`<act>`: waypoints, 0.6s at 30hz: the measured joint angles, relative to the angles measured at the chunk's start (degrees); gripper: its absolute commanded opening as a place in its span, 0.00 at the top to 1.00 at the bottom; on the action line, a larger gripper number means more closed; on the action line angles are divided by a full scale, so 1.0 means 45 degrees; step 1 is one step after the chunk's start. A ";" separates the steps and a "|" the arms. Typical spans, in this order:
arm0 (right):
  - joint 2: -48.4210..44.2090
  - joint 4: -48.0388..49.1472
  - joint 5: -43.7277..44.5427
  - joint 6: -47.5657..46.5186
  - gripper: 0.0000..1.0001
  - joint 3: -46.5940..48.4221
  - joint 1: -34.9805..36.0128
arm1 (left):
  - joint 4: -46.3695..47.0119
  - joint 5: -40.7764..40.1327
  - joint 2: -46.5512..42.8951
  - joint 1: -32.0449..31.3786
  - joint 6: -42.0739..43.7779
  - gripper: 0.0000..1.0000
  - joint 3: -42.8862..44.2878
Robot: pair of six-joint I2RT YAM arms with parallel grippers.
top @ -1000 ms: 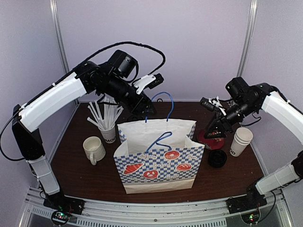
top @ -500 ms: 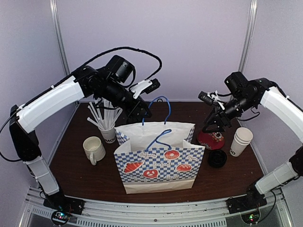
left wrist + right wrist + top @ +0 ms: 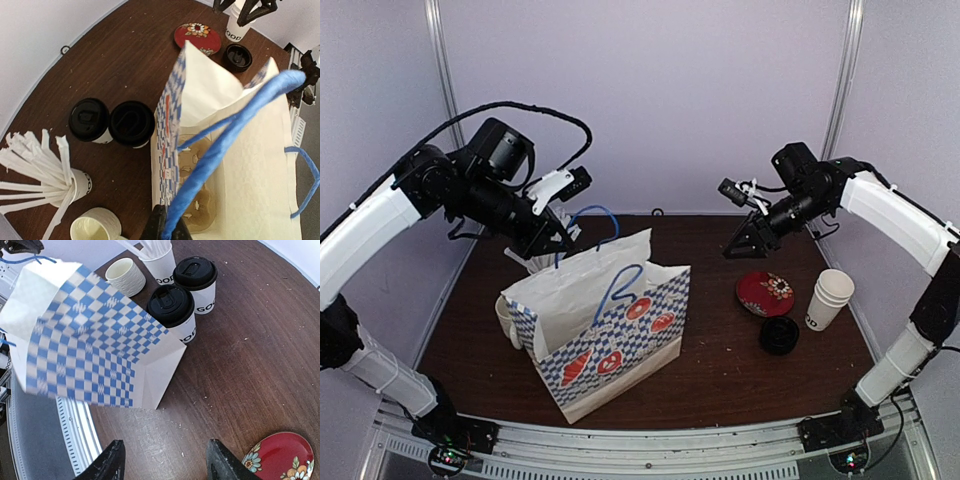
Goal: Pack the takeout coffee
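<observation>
**A:** status?

**B:** L gripper [image 3: 165, 231] pinched on the blue handle [image 3: 225, 135], dragging the bag [image 3: 610, 340] left across the table. Mouth open, bag leaning. R gripper [image 3: 165, 445] jaws wide, empty, hanging over the table [image 3: 720, 370] btwn bag and red plate [image 3: 765, 293].

**A:** coffees?

**B:** 2 lidded cups [image 3: 170, 305] [image 3: 195, 274], upright, side by side on the table just beside the bag's outer wall, straw cup [image 3: 77, 185] next to them. None packed yet.

**A:** plan?

**B:** imo R takes the cup nearest the bag. Pinch the paper body below the lid, not the lid, it could pop. Lift upright, clear the rim, lower into the brown insert [image 3: 195, 200] at the bottom. L shd hold the handle taut so the mouth doesn't fold. Risk: the neighbour cup is close, a finger may clip it.
</observation>
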 measured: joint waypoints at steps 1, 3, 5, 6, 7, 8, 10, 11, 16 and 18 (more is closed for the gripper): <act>0.0141 0.0155 0.0039 0.0136 0.42 0.0034 0.0019 | -0.0155 -0.0126 -0.0180 0.0078 -0.0010 1.00 -0.0146; 0.0500 0.0442 0.0155 0.0374 0.42 0.0189 0.0097 | -0.0486 -0.0403 -0.0500 0.0204 -0.0044 1.00 -0.0500; 0.0855 0.0729 0.0325 0.0593 0.42 0.0369 0.0165 | -0.0801 -0.0675 -0.0724 0.0282 -0.0063 1.00 -0.0753; 0.1025 0.0850 0.0384 0.0704 0.43 0.0461 0.0214 | -0.0894 -0.0835 -0.0826 0.0311 -0.0083 1.00 -0.0855; 0.1219 0.0928 0.0452 0.0806 0.43 0.0583 0.0267 | -0.0986 -0.0947 -0.0923 0.0340 -0.0092 1.00 -0.0918; 0.1418 0.1035 0.0549 0.0903 0.43 0.0699 0.0335 | -0.1117 -0.1078 -0.1039 0.0369 -0.0102 1.00 -0.0976; 0.1836 0.1219 0.0806 0.1127 0.42 0.0986 0.0515 | -0.1399 -0.1467 -0.1302 0.0447 -0.0141 1.00 -0.1054; 0.2025 0.1341 0.0967 0.1239 0.41 0.1083 0.0612 | -0.1530 -0.1685 -0.1413 0.0486 -0.0155 1.00 -0.1059; 0.2963 0.1719 0.1836 0.1836 0.40 0.1685 0.0981 | -0.2021 -0.2647 -0.1885 0.0772 -0.0180 1.00 -0.1156; 0.3405 0.1846 0.2137 0.1996 0.39 0.2040 0.1088 | -0.2103 -0.2909 -0.1914 0.0884 -0.0180 1.00 -0.1214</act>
